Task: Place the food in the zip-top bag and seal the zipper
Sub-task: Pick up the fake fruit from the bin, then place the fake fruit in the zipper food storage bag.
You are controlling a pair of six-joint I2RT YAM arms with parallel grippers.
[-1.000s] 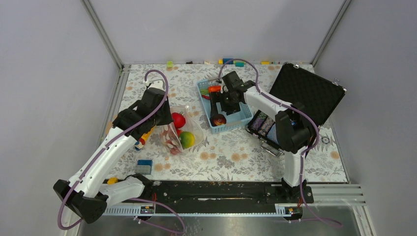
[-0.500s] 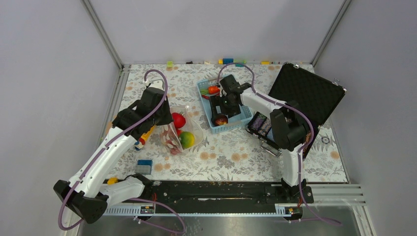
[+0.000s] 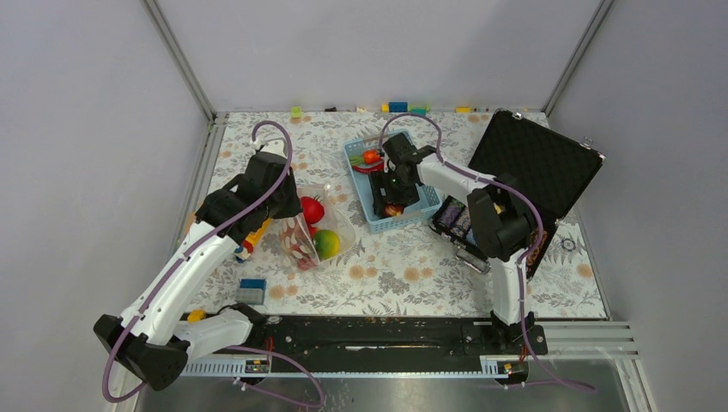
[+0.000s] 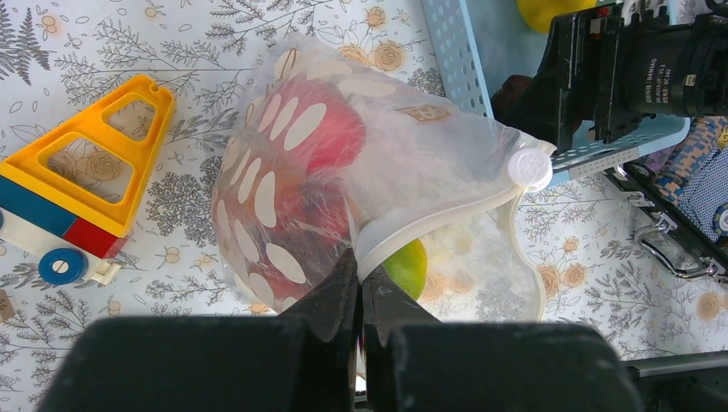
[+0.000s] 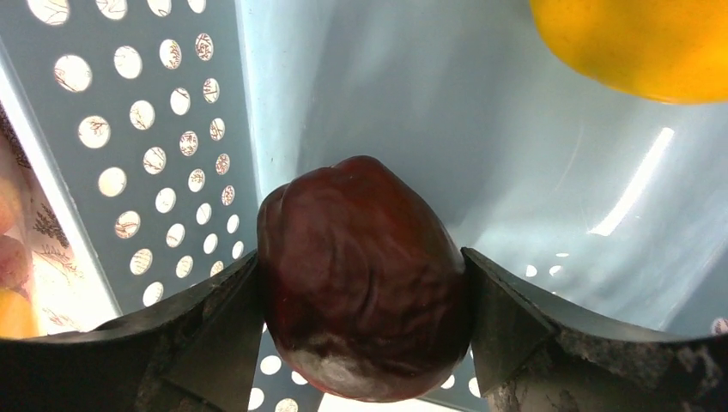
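Note:
The zip-top bag (image 3: 314, 228) lies left of centre, its mouth toward the basket. In the left wrist view the bag (image 4: 283, 163) holds a red fruit (image 4: 319, 136) and a green one (image 4: 412, 268). My left gripper (image 4: 360, 262) is shut on the whitish zipper (image 4: 438, 219) at the bag's rim. My right gripper (image 5: 360, 287) is down inside the light-blue basket (image 5: 129, 129), shut on a dark red fruit (image 5: 356, 223). A yellow piece (image 5: 635, 43) lies beyond it. In the top view my right gripper (image 3: 391, 204) partly hides that fruit; a small red piece (image 3: 372, 156) sits at the basket's far end.
An open black case (image 3: 536, 163) with glittery chip stacks (image 3: 459, 219) stands right of the basket (image 3: 421, 206). A yellow, blue and red toy (image 4: 77, 184) lies left of the bag. A blue block (image 3: 251, 290) sits near the front, small blocks (image 3: 397, 107) along the back edge.
My right gripper has moved toward the near end of the basket, down over the dark red fruit, and now has it between its fingers. The left arm and the bag have not moved.

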